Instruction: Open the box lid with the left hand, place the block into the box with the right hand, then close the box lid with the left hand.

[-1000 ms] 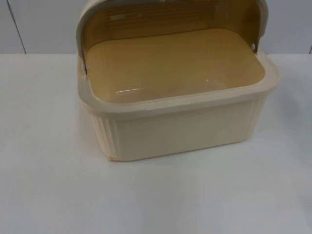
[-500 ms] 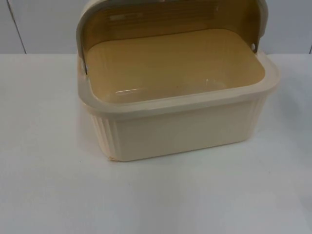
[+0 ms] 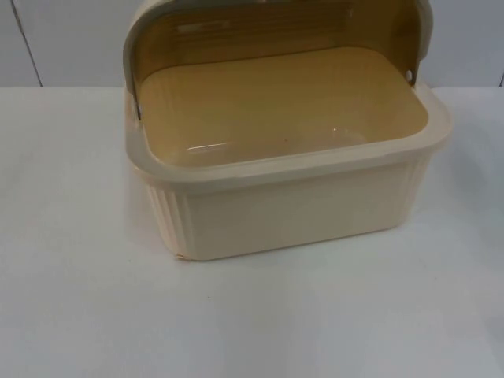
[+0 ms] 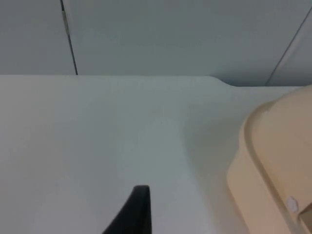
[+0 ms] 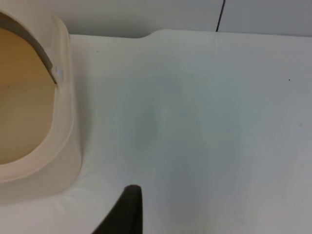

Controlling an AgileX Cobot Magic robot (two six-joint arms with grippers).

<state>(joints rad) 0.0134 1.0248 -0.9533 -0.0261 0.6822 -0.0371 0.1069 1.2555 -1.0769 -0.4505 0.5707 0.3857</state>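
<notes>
Where the white bench (image 3: pixel 87 299) meets the grey partition wall (image 3: pixel 63 39), the cream box (image 3: pixel 291 209) stands near that far edge with its lid (image 3: pixel 276 24) swung up and back, so the tan interior lies open from above. Bare bench surface spreads in front of the box and to both of its sides, with the widest stretch toward the near edge in the top view. Seen from the left wrist, the left gripper (image 4: pixel 131 214) hangs over bare bench to the side of the box, apart from its curved cream rim (image 4: pixel 253 146); one black fingertip is visible, touching nothing, and I cannot tell whether the fingers are spread or pressed together. Seen from the right wrist, the right gripper (image 5: pixel 124 212) hangs likewise over bare bench on the other side of the box, near the box wall (image 5: pixel 63 122) but clear of it; again one fingertip shows, holding nothing visible, and how far the fingers stand apart cannot be told. A small hinge pin (image 5: pixel 58 73) sits where the lid's edge meets the rim. The top of the lid is cut off by the edge of the top view, and the far inner part of the box lies in the lid's shade.
</notes>
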